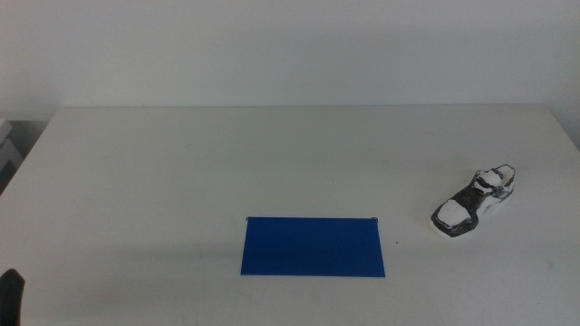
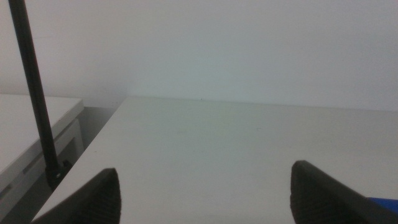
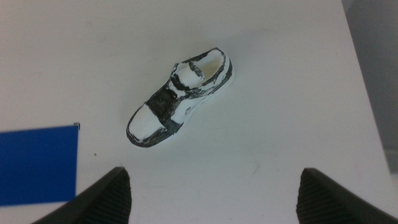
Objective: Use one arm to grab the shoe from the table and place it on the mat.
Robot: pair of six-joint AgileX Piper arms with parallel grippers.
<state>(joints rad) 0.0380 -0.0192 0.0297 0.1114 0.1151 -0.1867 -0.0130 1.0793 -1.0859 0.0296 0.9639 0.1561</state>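
The shoe (image 1: 475, 202), a small white sneaker with black-grey panels, lies on the white table (image 1: 181, 163) near its right side, toe pointing toward the front left. The dark blue mat (image 1: 314, 245) lies flat at the front centre, a short gap left of the shoe. In the right wrist view, my right gripper (image 3: 214, 196) hangs open above the table, with the shoe (image 3: 180, 96) ahead of its jaws and apart from them, and the mat's corner (image 3: 37, 165) to one side. My left gripper (image 2: 205, 193) is open and holds nothing; only its tip (image 1: 11, 294) shows at the front left corner.
The table's right edge (image 3: 360, 81) runs close beside the shoe. A thin black pole (image 2: 37, 99) and a lower white side surface (image 2: 31, 124) stand beyond the table's left edge. A plain white wall rises behind the table.
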